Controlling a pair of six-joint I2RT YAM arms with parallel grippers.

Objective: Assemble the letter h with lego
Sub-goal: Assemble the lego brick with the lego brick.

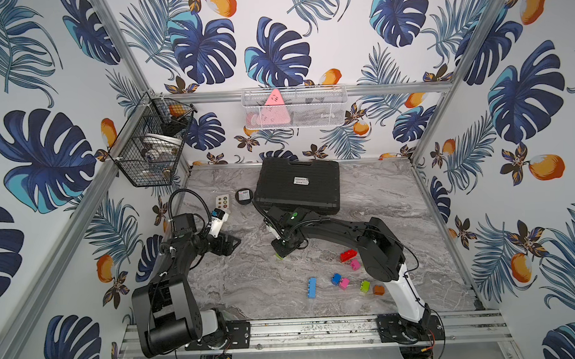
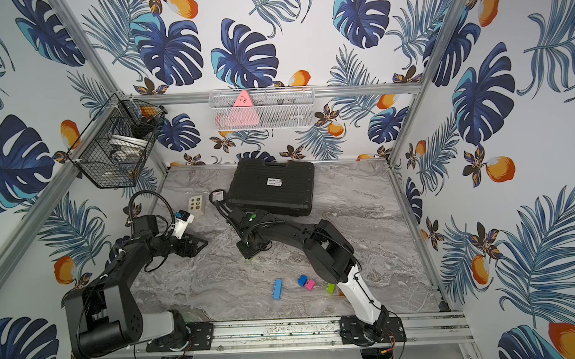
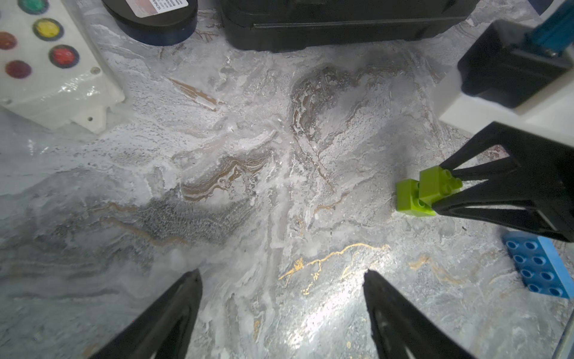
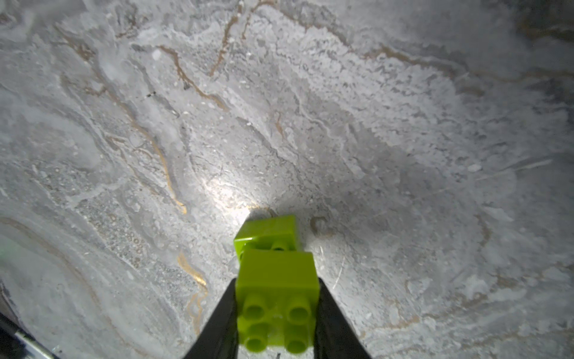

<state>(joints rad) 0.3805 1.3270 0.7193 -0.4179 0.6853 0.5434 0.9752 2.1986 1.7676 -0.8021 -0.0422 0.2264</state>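
— Lime green in the right claw (image 4: 275, 280)?
— Yes, a lime-green studded plastic cube brick (image 4: 278, 298), clenched between its two black fingers, studs turned back toward the wrist.
— And just past the fingertips?
— A second lime-green cube brick (image 4: 267, 231), lying on the grey marbled table (image 4: 403, 140). The held one touches it, skewed to it. I cannot tell whether the two are clicked together.
— The left claw (image 3: 281, 273)?
— Released, fingers spread wide over bare marble, nothing between them. It is well apart from the right claw. A white box with coloured buttons (image 3: 46, 62) lies ahead of it.
— The rest of the lego?
— Loose on the table behind the right claw, toward that arm's base. A long blue studded brick (image 1: 312, 287) is nearest, then a red brick (image 1: 348, 255) beside a pink cube (image 1: 355, 264). A small blue cube (image 1: 336, 279) touches another pink cube (image 1: 344, 283), with a loose lime cube (image 1: 365, 286) and an orange cube (image 1: 378, 290) beyond. A black plastic case (image 1: 298, 185) lies on the claw's far side.
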